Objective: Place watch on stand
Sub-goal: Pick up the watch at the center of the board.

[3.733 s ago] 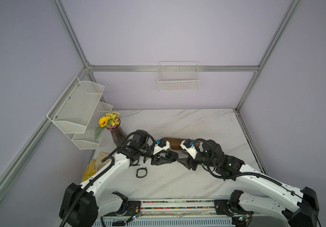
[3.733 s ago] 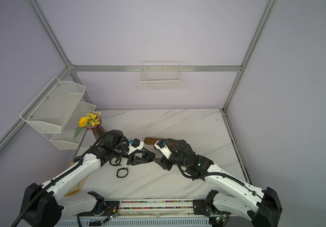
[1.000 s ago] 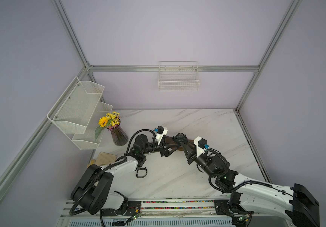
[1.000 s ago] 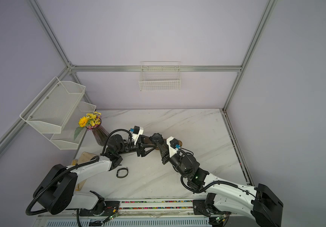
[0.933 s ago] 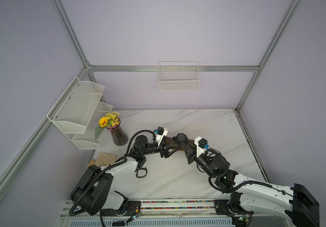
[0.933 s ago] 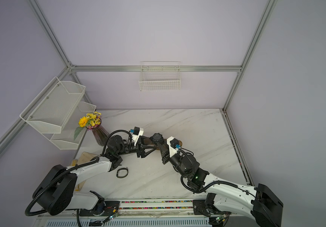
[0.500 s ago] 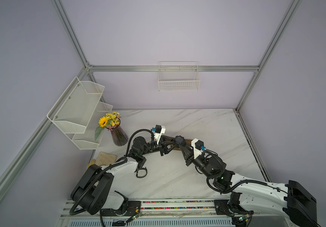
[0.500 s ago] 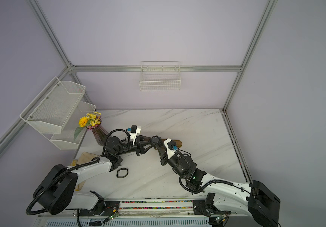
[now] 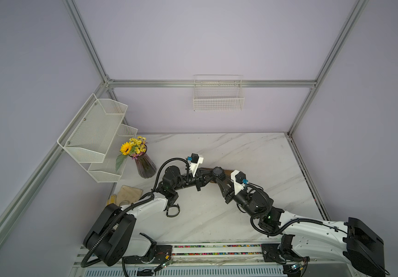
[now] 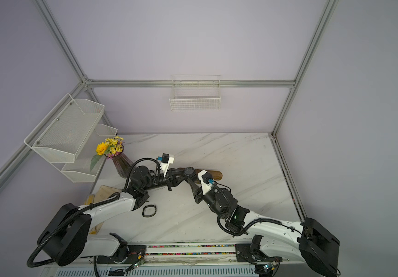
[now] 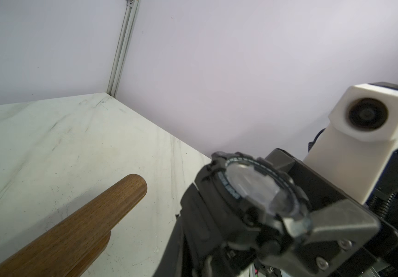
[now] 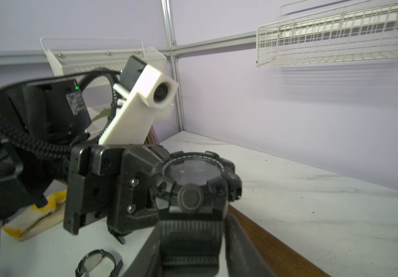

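Observation:
A chunky black watch point(image 9: 218, 172) point(image 10: 189, 171) hangs face up just above the stand point(image 10: 213, 174), a dark brown wooden bar lying on the marble table. My left gripper point(image 9: 208, 178) point(image 12: 153, 189) is shut on the watch's side, one finger nearer me and one farther off. My right gripper point(image 9: 220, 180) point(image 12: 190, 242) stands open. The watch's strap point(image 12: 189, 237) lies between its fingers with a thin gap on one side. The bar point(image 11: 73, 227) runs left of the watch point(image 11: 253, 191) in the left wrist view, and beside the strap in the right wrist view, stand point(image 12: 277, 242).
A second, thin black watch point(image 9: 172, 211) point(image 12: 96, 263) lies on the table near the left arm. A vase of flowers point(image 9: 146, 165), a beige cloth point(image 9: 128, 194) and white mesh shelves point(image 9: 95, 134) are at the left. A wire basket point(image 9: 218, 96) hangs on the back wall.
My left gripper has closed on the watch. My right gripper's fingers have spread off the strap. Both arms and the watch drifted slightly left over the bar.

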